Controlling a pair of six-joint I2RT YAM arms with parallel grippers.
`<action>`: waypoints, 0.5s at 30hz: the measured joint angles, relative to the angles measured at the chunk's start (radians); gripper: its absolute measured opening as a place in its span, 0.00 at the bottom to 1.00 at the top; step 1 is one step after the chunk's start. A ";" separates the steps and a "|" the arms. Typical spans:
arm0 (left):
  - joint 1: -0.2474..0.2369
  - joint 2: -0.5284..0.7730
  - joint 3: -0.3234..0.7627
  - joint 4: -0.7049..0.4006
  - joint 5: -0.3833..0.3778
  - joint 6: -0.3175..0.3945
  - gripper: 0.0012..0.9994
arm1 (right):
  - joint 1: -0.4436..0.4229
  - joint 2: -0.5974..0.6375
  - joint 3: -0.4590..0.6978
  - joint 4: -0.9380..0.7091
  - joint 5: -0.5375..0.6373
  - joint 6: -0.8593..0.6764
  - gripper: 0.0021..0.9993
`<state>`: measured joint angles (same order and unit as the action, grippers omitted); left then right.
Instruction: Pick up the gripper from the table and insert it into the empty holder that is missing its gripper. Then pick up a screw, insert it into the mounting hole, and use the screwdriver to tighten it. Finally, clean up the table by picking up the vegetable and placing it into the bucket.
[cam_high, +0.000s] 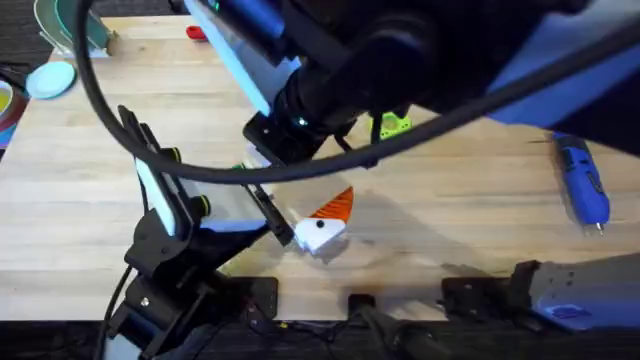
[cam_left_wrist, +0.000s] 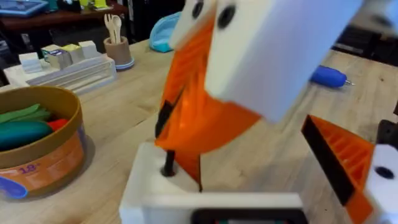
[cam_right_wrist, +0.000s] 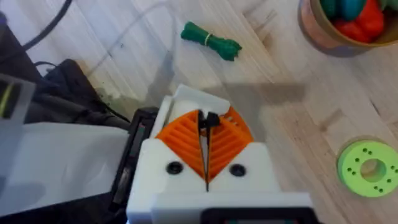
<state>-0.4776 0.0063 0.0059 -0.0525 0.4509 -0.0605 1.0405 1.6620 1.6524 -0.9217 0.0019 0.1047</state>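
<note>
Orange-padded right fingers (cam_right_wrist: 183, 140) pinch dark screw (cam_left_wrist: 168, 162); its long axis vertical, tip pointing down.

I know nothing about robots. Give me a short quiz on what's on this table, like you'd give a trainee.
1. True or false: the blue screwdriver lies on the table, away from both arms' grippers.
2. What is inside the bucket? A) colourful green and red pieces B) only screws C) the green disc
3. Fill in: the green bundled vegetable lies on the ___, outside the bucket.

Key: 1 true; 2 A; 3 table.
</note>
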 joint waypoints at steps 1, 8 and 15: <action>0.000 0.000 0.000 0.000 0.000 0.000 0.99 | 0.000 0.007 0.000 -0.001 0.000 0.000 0.00; 0.000 0.000 0.000 0.000 0.001 0.000 0.99 | 0.000 0.026 0.000 -0.001 -0.004 0.000 0.00; 0.000 0.000 0.000 0.000 0.001 0.000 0.99 | 0.000 0.026 0.000 0.001 -0.004 0.000 0.00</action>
<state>-0.4775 0.0064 0.0059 -0.0528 0.4522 -0.0608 1.0405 1.6882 1.6524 -0.9203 -0.0017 0.1047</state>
